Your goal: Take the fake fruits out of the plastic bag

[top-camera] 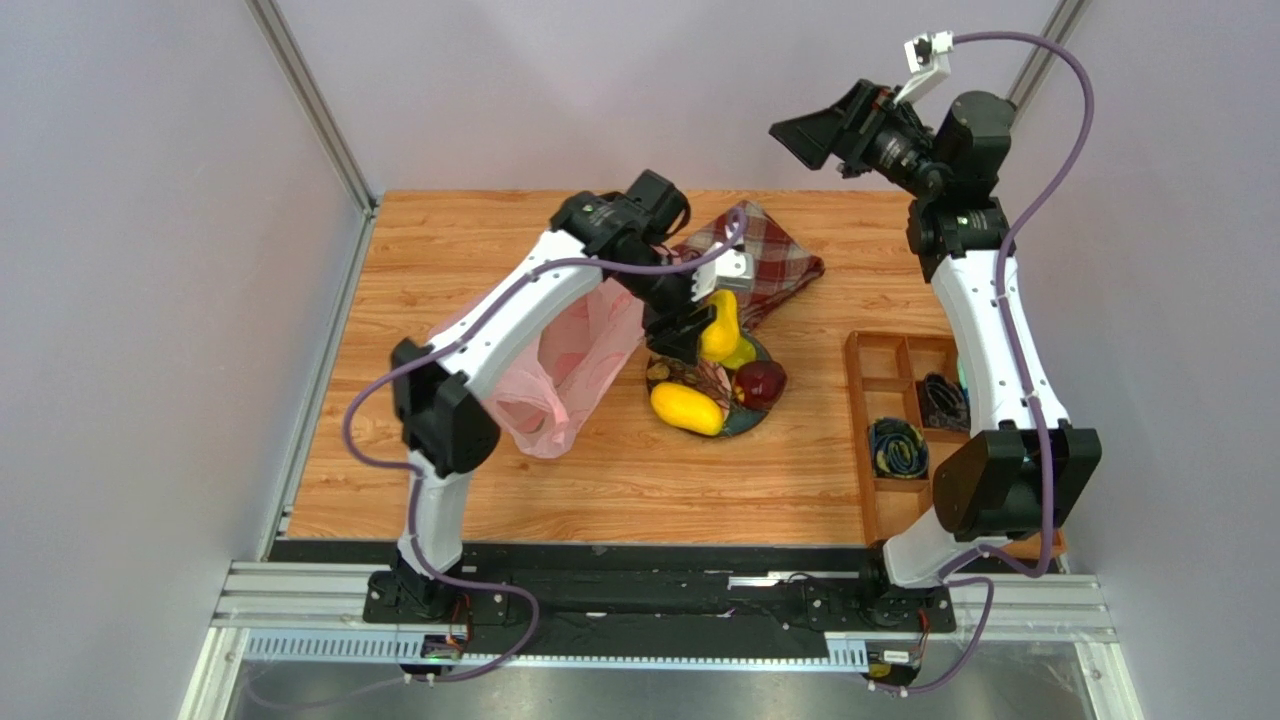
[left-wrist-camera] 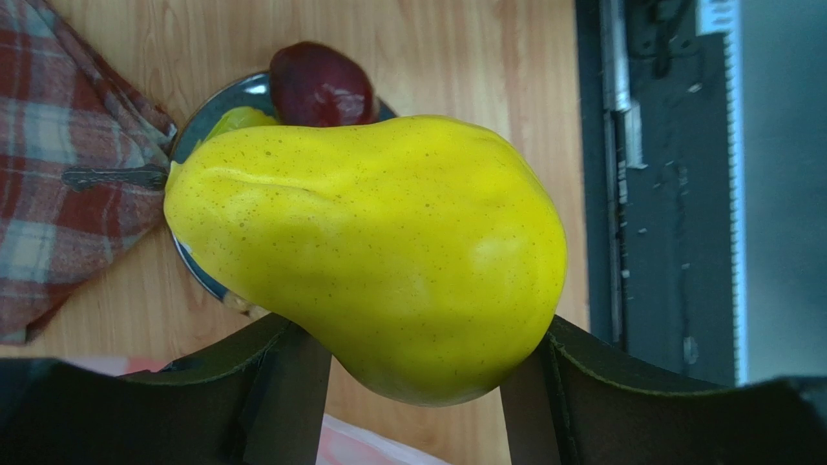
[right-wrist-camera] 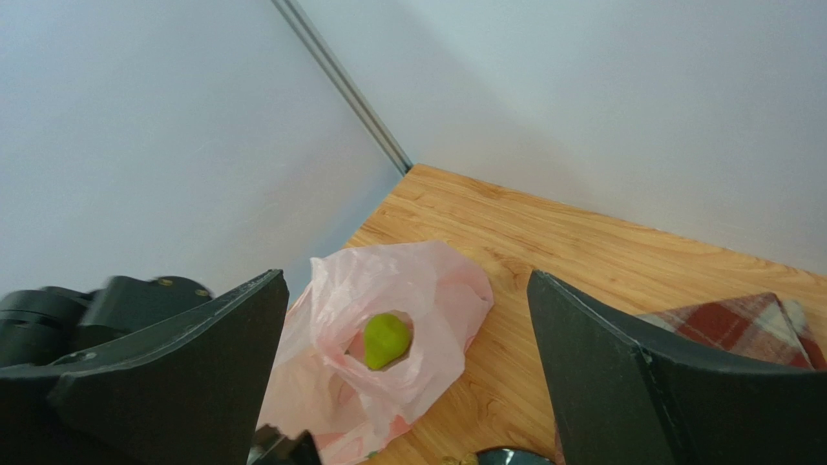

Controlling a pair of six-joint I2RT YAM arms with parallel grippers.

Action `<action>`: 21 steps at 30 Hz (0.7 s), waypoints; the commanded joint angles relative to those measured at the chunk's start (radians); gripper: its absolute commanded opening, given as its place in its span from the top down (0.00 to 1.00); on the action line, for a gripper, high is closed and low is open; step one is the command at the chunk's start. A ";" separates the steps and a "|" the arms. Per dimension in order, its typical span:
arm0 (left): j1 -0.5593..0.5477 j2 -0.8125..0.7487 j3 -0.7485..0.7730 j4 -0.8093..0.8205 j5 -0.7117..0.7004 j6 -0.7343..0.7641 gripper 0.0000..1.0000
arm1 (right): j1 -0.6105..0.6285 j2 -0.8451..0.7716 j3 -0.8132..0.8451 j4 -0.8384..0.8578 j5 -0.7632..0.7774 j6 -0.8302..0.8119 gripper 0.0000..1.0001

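Note:
My left gripper (top-camera: pixel 688 323) is shut on the yellow pear (top-camera: pixel 723 324), holding it high above the dark plate (top-camera: pixel 747 422). In the left wrist view the pear (left-wrist-camera: pixel 369 242) fills the gap between both fingers (left-wrist-camera: pixel 281 387). On the plate lie an elongated yellow fruit (top-camera: pixel 687 407) and a dark red apple (top-camera: pixel 760 386), which also shows in the left wrist view (left-wrist-camera: pixel 320 85). The pink plastic bag (top-camera: pixel 559 375) lies left of the plate. In the right wrist view a green fruit (right-wrist-camera: pixel 385 339) sits in the bag's (right-wrist-camera: pixel 427 291) opening. My right gripper (top-camera: pixel 804 138) is open, empty, raised high at the back.
A red plaid cloth (top-camera: pixel 763 255) lies behind the plate and also shows in the left wrist view (left-wrist-camera: pixel 68 165). A wooden compartment tray (top-camera: pixel 869 393) with coiled cables stands at the right edge. Grey walls enclose the table on the left and at the back.

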 commanded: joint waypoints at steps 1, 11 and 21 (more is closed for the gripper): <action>-0.019 0.146 0.152 -0.280 -0.072 0.123 1.00 | -0.039 -0.080 -0.094 0.021 -0.008 0.013 0.02; -0.058 0.281 0.162 -0.076 -0.193 0.114 1.00 | -0.095 -0.197 -0.280 0.030 -0.010 0.023 0.02; -0.068 0.365 0.142 0.107 -0.245 0.044 0.81 | -0.111 -0.217 -0.339 0.059 -0.011 0.050 0.02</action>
